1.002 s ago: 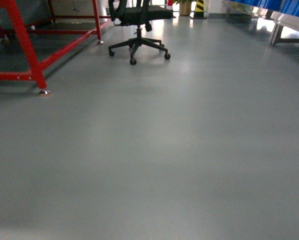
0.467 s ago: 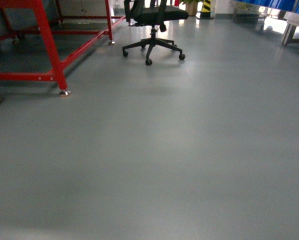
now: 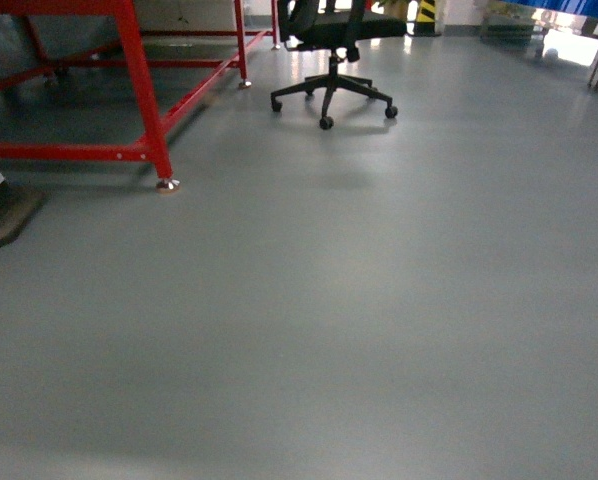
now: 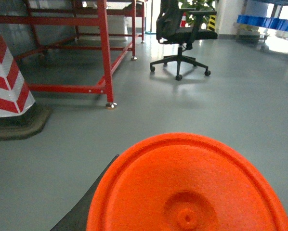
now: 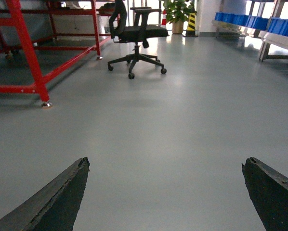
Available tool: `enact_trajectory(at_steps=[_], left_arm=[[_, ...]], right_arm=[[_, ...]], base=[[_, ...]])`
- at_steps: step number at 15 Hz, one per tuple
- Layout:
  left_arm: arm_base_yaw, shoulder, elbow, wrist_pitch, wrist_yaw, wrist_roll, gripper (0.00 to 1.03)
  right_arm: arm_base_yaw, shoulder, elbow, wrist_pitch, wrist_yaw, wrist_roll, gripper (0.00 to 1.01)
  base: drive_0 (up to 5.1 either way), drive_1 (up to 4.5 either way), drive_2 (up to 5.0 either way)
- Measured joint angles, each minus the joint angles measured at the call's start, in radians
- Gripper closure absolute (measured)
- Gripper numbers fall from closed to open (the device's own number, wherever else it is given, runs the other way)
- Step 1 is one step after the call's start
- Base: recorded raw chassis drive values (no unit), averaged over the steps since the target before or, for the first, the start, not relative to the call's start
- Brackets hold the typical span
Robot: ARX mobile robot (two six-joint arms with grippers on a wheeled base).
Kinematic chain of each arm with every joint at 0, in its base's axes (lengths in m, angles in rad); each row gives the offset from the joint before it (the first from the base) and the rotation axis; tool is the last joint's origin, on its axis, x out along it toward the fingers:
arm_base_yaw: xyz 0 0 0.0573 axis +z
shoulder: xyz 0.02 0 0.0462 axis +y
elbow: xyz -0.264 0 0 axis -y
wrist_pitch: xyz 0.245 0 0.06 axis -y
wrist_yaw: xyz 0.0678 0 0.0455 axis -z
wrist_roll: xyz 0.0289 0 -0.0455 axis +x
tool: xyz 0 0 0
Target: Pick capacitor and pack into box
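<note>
Capacitor (image 4: 189, 185): bright orange cylinder, seen end-on in the left wrist view, its round face with a small central boss filling the lower frame. It sits at the left pincer (image 4: 182, 211), with a dark finger (image 4: 88, 207) showing at its lower left edge. The left pincer is clenched on the capacitor. The box appears in no view.

Right pincer (image 5: 165, 192): released, two dark fingertips (image 5: 57, 197) spread wide at the lower corners of the right wrist view, with bare floor between them.

Floor (image 3: 379, 300): smooth grey, glossy, filling most of the head view; neither arm shows there.

Red steel frame (image 3: 139, 90): stands at upper left on the floor, one leg ending in a metal foot (image 3: 166, 185).

Office chair (image 3: 334, 60): black, five-star castor base, beside the frame's far end.

Traffic cone (image 4: 6, 82): red and white stripes on a dark base, at the left edge of the left wrist view, near the frame.

Potted plant (image 5: 177, 12): far background beyond the chair, next to a yellow and black striped post (image 5: 191, 21).

Blue bins (image 5: 259, 21): in a row on a shelf at the far right.
</note>
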State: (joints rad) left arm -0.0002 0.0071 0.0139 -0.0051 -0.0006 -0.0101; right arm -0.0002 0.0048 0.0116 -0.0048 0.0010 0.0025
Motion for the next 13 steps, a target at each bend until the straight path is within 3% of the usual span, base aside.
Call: enact_trajectory(at_steps=[13], left_arm=[[0.0,0.0,0.0,-0.001,0.0,0.0,0.6]], right_arm=[[0.0,0.0,0.0,0.0,-0.001,0.0,0.03]], base=[[-5.0,2.36,2.4]])
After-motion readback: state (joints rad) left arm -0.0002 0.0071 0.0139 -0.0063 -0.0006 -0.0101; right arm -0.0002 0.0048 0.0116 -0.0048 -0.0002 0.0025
